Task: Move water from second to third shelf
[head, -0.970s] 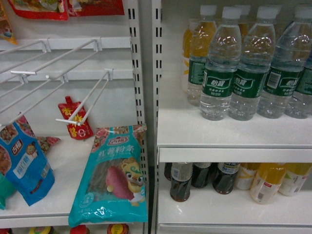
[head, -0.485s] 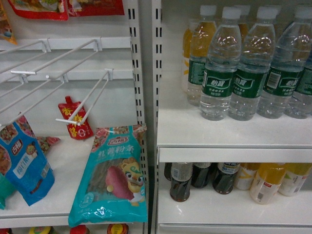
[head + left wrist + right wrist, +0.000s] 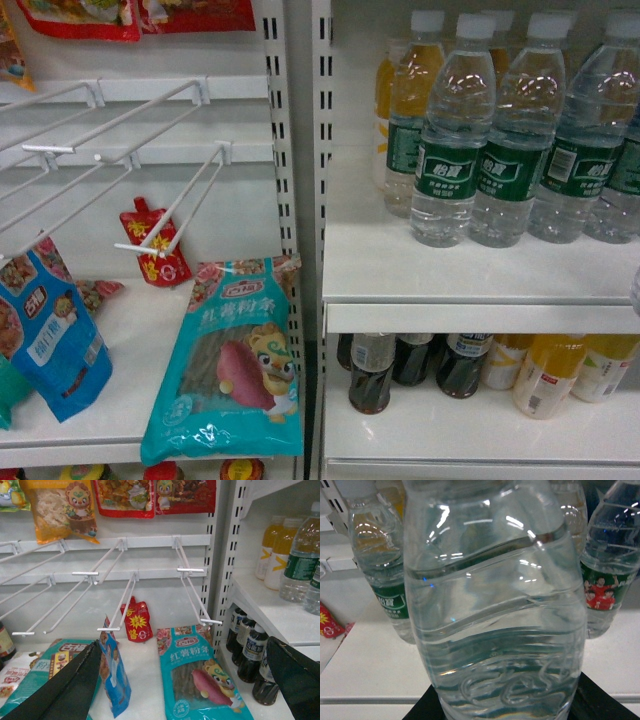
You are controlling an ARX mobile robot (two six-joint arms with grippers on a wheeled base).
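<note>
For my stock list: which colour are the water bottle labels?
Green, with white lettering; the water labels show best in the head view.

Head cam faces fwd, slanting down on two shelf bays. Left wrist cam sits lower, looks fwd at the peg hooks [image 3: 192, 587], mid range. Right wrist cam is v. close on one water bottle [image 3: 495, 605]. Head & left wrist share the teal snack bag [image 3: 232, 360], cola bottles [image 3: 415, 365].

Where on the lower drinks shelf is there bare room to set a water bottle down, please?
The white strip in front of the cola bottles and yellow drink bottles is bare along the lower shelf. Behind them it is crowded. The upper shelf is bare left of the water bottles.
</note>
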